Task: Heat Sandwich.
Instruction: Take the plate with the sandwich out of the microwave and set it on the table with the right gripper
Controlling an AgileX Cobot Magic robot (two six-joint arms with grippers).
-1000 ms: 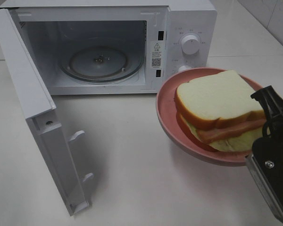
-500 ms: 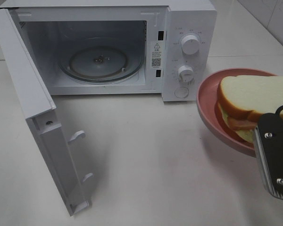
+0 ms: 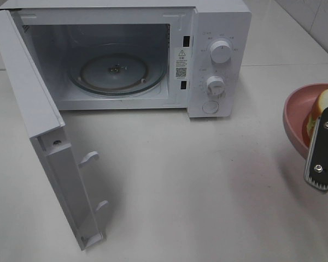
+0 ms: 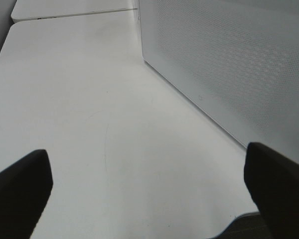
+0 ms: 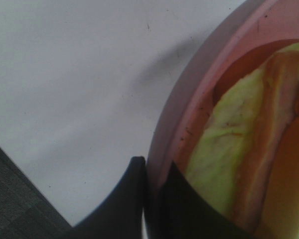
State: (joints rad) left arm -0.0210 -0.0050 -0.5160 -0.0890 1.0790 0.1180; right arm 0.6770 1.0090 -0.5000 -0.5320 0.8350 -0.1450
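My right fingers [image 5: 152,174] pinched the plate [image 3: 294,117] rim, sandwich [image 3: 317,112] aboard, well right of the open microwave [image 3: 126,54]. My left fingers [image 4: 25,189] stood spread and idle. Carrying step; next, I judged, swing it further right.

Carried further right, away from the microwave [image 3: 126,54]: pink plate [image 3: 296,117] with the sandwich [image 3: 323,103], now mostly past the frame's right edge, pinched at the rim by the right gripper [image 5: 152,172]. Most of the lower knob and the round button, hidden before, now uncovered.
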